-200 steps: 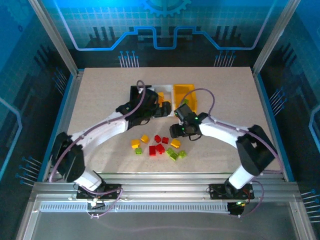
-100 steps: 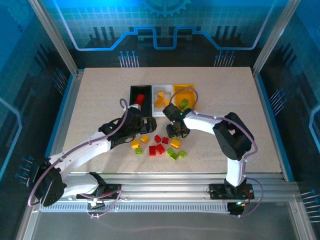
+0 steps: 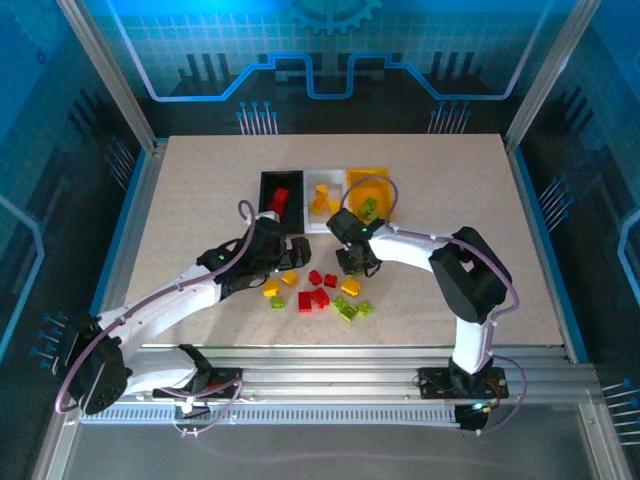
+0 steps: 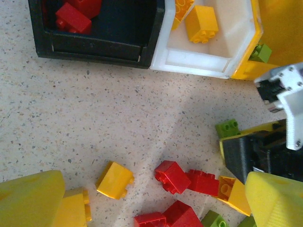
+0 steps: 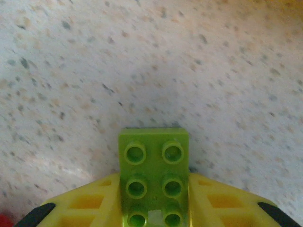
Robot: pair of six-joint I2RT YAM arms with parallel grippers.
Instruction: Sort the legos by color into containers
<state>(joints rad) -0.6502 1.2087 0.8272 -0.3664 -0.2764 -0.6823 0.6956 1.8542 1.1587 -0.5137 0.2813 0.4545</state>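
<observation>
speckled, stone-look tabletop [image 3: 200,200] carries three smooth rectangular plastic bins in a row at the far centre. the black bin [image 4: 94,47] on the left holds red bricks [image 4: 73,16], the white bin [image 4: 189,59] in the middle holds yellow-orange bricks [image 4: 201,23], and the yellow-orange bin [image 4: 279,23] on the right holds a lime piece [image 4: 262,52]. near of them lies a loose cluster of glossy studded legos [image 3: 318,292] in red, yellow-orange and lime. the right gripper [image 5: 154,198] clamps its pocketed yellow fingers [image 5: 85,208] on a lime green brick [image 5: 154,161], an opaque oblong with round studs in two rows, low over the tabletop at the cluster's far edge. the left gripper [image 4: 151,203] hangs over the cluster's left side, its smooth yellow fingertips [image 4: 28,198] spread well apart with only loose bricks between them.
</observation>
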